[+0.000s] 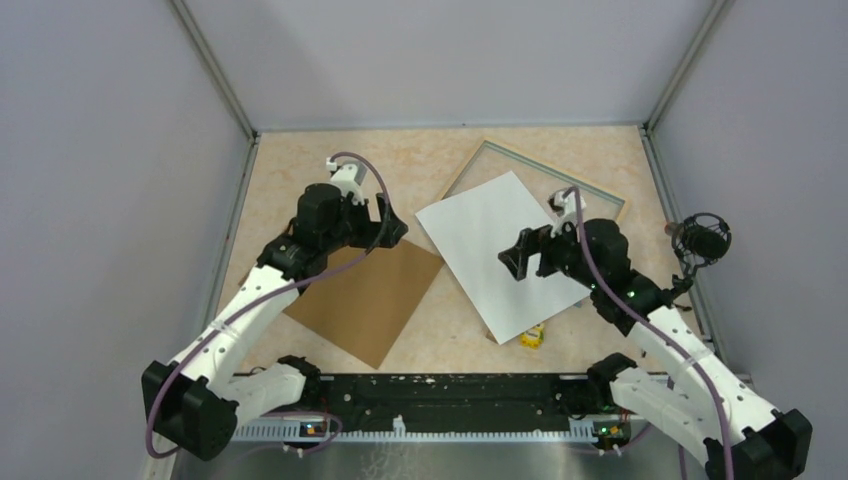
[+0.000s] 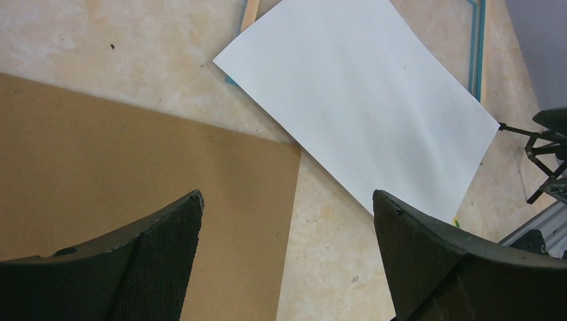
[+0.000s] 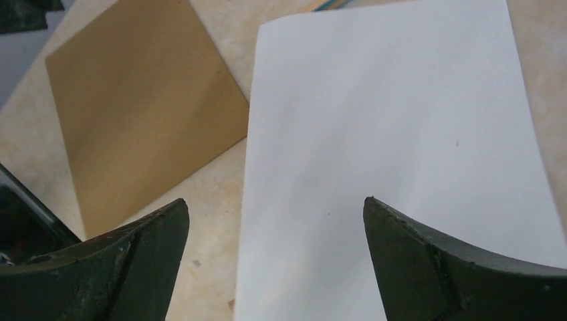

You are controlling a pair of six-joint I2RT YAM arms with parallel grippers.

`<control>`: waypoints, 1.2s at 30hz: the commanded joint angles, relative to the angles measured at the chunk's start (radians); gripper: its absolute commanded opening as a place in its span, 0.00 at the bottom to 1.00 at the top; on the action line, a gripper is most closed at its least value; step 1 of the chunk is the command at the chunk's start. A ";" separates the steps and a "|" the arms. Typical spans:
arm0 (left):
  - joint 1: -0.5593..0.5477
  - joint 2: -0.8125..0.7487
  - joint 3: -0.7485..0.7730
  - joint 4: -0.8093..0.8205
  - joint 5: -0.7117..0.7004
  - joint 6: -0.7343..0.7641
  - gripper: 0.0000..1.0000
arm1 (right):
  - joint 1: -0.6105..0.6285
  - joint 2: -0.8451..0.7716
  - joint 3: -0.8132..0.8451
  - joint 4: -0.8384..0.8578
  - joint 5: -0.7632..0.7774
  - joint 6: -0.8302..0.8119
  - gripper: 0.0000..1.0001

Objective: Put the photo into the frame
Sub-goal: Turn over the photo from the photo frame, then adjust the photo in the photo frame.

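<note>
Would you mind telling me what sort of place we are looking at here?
Most likely a lab robot test cell: plain grey walls on metal posts box in a small tabletop, and the left arm and right arm are bolted to a rail at its near edge.

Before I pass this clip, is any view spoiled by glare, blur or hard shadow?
Top external: even light, sharp, no hard shadows; the photo reads flat white without a glare spot. Left wrist: table sharp, left gripper dark and a little soft near the lens. Right wrist: slightly soft overall, the photo greying toward the bottom of the picture.
</note>
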 commanded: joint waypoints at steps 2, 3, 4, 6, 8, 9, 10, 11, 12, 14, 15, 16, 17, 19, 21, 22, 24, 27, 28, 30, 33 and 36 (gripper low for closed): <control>-0.004 0.033 0.049 0.081 0.025 0.013 0.98 | 0.010 0.032 0.066 -0.307 0.189 0.594 0.99; -0.004 0.040 0.052 0.089 0.038 0.008 0.98 | 0.010 0.024 0.040 -0.321 0.209 0.681 0.99; -0.005 0.046 0.056 0.095 0.048 0.005 0.98 | 0.011 0.011 0.008 -0.335 0.259 0.774 0.99; -0.006 0.054 0.073 0.097 0.058 0.010 0.98 | 0.010 -0.030 -0.067 -0.350 0.327 0.925 0.99; -0.014 0.061 0.100 0.093 0.048 0.029 0.98 | 0.010 -0.087 -0.143 -0.343 0.376 1.026 0.95; -0.017 0.065 0.115 0.085 0.040 0.039 0.98 | 0.010 -0.116 -0.184 -0.331 0.391 1.067 0.93; -0.020 0.070 0.130 0.081 0.033 0.048 0.98 | 0.010 -0.144 -0.207 -0.348 0.424 1.113 0.90; -0.024 0.073 0.142 0.077 0.025 0.055 0.99 | 0.010 -0.165 -0.216 -0.385 0.471 1.151 0.87; -0.025 0.076 0.151 0.077 0.024 0.058 0.99 | 0.010 -0.182 -0.219 -0.416 0.507 1.172 0.84; -0.029 0.081 0.157 0.080 0.027 0.055 0.99 | 0.009 -0.195 -0.212 -0.501 0.576 1.231 0.83; -0.030 0.083 0.154 0.085 0.030 0.052 0.98 | 0.009 -0.195 -0.206 -0.540 0.604 1.250 0.82; -0.032 0.086 0.148 0.093 0.035 0.049 0.98 | 0.009 -0.193 -0.207 -0.561 0.621 1.253 0.82; -0.032 0.087 0.144 0.101 0.037 0.045 0.99 | 0.009 -0.191 -0.211 -0.567 0.630 1.256 0.82; -0.033 0.092 0.138 0.115 0.046 0.039 0.98 | 0.009 -0.189 -0.237 -0.548 0.630 1.279 0.85; -0.034 0.097 0.145 0.122 0.053 0.030 0.98 | 0.009 -0.199 -0.283 -0.479 0.619 1.287 0.87; -0.035 0.101 0.154 0.124 0.061 0.025 0.98 | 0.009 -0.207 -0.308 -0.437 0.610 1.294 0.87; -0.035 0.104 0.180 0.126 0.085 0.013 0.98 | 0.009 -0.218 -0.354 -0.332 0.600 1.273 0.87; -0.040 0.113 0.224 0.126 0.113 0.004 0.98 | 0.009 -0.205 -0.402 -0.219 0.583 1.267 0.87; -0.043 0.117 0.235 0.126 0.117 0.003 0.98 | 0.009 -0.192 -0.412 -0.187 0.580 1.267 0.87; -0.046 0.125 0.255 0.127 0.116 0.004 0.98 | 0.007 -0.161 -0.428 -0.133 0.577 1.271 0.87; -0.048 0.128 0.259 0.134 0.116 -0.004 0.98 | 0.008 -0.137 -0.437 -0.048 0.576 1.250 0.84; -0.050 0.128 0.256 0.139 0.116 -0.006 0.98 | 0.007 -0.142 -0.412 -0.014 0.584 1.215 0.72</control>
